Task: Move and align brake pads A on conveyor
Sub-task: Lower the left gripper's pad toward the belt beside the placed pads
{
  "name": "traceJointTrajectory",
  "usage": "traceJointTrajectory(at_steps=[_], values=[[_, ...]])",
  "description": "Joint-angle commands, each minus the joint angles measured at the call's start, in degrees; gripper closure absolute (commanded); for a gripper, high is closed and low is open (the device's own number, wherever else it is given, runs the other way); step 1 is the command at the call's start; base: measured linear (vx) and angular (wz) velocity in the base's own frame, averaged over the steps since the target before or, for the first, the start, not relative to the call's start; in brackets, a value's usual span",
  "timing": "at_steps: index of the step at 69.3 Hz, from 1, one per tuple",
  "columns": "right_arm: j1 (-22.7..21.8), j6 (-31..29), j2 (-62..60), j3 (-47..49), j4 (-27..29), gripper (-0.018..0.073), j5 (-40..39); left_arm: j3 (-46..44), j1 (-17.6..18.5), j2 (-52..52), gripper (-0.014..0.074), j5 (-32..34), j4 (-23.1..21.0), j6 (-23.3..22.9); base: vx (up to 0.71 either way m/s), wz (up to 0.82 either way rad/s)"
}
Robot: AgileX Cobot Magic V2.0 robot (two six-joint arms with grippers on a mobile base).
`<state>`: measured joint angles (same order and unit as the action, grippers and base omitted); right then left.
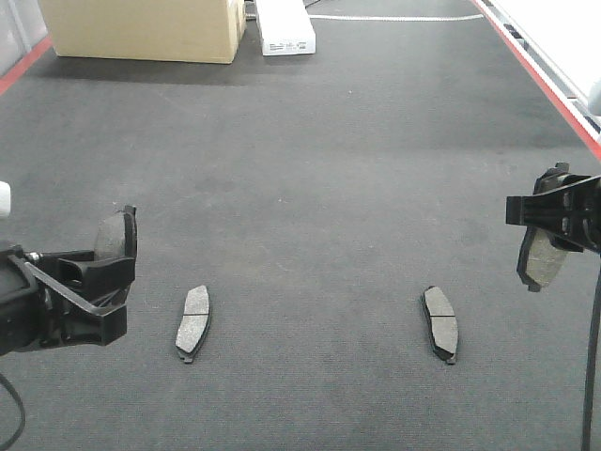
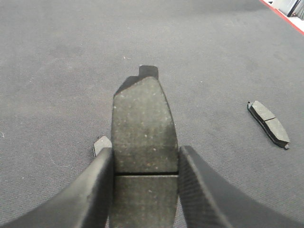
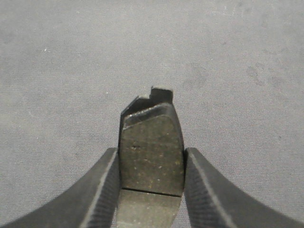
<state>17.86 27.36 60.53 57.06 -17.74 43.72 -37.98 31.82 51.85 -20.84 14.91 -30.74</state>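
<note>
Left hand (image 1: 113,258) pinches one dark grey curved brake pad (image 2: 144,128); right hand (image 1: 549,230) pinches another (image 3: 152,152), both aloft. Two more pads (image 1: 193,322) (image 1: 439,323) lie near-centre on the dark charcoal carpet-like conveyor (image 1: 310,160), well apart. Roughly halfway; held pair unplaced.

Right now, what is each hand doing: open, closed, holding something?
Left hand: closed on a brake pad, held above the conveyor.
Right hand: closed on another brake pad.
</note>
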Motion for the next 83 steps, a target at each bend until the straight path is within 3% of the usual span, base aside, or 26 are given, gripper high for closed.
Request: traceJointTrajectory(at_steps=[1, 28, 40, 46, 61, 74, 83], values=[[-0.04, -0.51, -0.97, 1.62, -1.54, 0.0555, -4.18, -1.53, 0.26, -0.76, 0.0576, 4.93, 0.40, 0.03, 0.00, 0.00], [-0.04, -0.51, -0.97, 1.62, -1.54, 0.0555, -4.18, -1.53, 0.26, -0.76, 0.0576, 6.22, 0.02, -0.06, 0.00, 0.00], [-0.04, -0.51, -0.97, 1.62, -1.54, 0.0555, -4.18, -1.60, 0.26, 0.66, 0.0576, 8.09, -8.66, -0.01, 0.00, 0.00], [-0.04, -0.51, -0.97, 1.62, -1.54, 0.0555, -4.18, -2.25, 0.93, 4.58, 0.0574, 11.15, -12.17, 0.20, 0.00, 0.00], [-0.04, -0.51, -0.97, 1.62, -1.54, 0.0555, -4.18, -11.06, 6.72, 21.06, 0.0566, 11.06, -13.04, 0.03, 0.00, 0.00], [-0.04, -0.51, -0.97, 1.62, -1.54, 0.0555, -4.18, -19.49, 6.79, 34.72, 0.0530, 7.66, -20.28, -0.03, 0.00, 0.00], [-0.04, -0.51, -0.97, 1.62, -1.54, 0.0555, -4.18, -21.69, 6.77, 40.80, 0.0519, 10.41, -24.11, -0.09, 0.00, 0.00]])
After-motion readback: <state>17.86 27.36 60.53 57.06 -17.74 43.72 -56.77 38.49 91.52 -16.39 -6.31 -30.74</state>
